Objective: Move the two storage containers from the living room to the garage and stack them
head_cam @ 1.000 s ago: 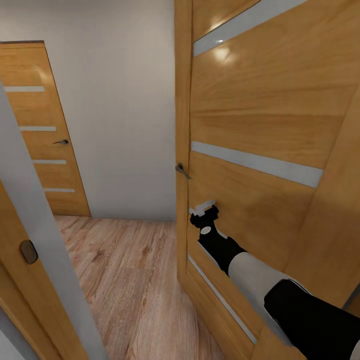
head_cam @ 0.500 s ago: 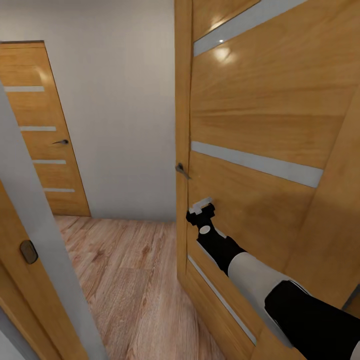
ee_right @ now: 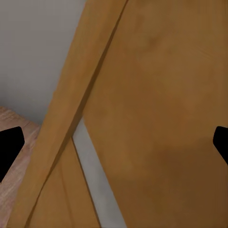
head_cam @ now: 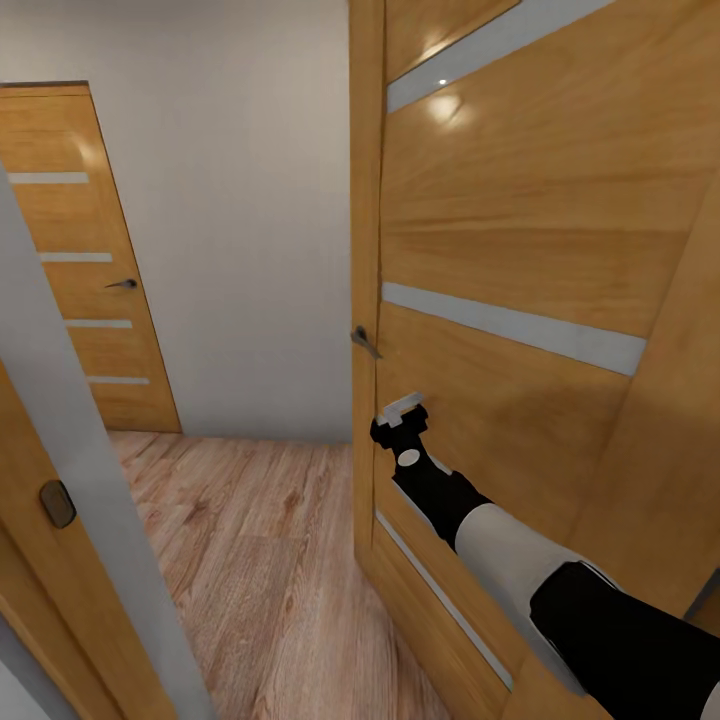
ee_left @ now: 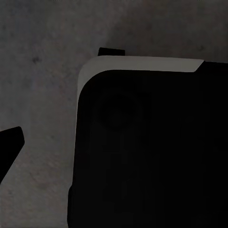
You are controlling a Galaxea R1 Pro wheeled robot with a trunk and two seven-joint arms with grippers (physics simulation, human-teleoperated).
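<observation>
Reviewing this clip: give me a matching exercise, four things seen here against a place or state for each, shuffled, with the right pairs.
Things:
1. right hand
2. near door's handle
3. far door
4. plank floor

Places or states:
A. shut, in the wall at the left
B. on the open door's edge, above the hand
C. light wood, beyond the doorway
D. against the open door's face

Pairs: 1-D, 2-B, 3-A, 4-C

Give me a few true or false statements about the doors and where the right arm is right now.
1. The right gripper is up against the open wooden door. True.
2. The gripper's jaws are closed around the door's handle. False: the handle sits above the gripper, untouched.
3. A second wooden door stands closed in the far wall. True.
4. The floor ahead is grey concrete. False: it is light wood plank.
</observation>
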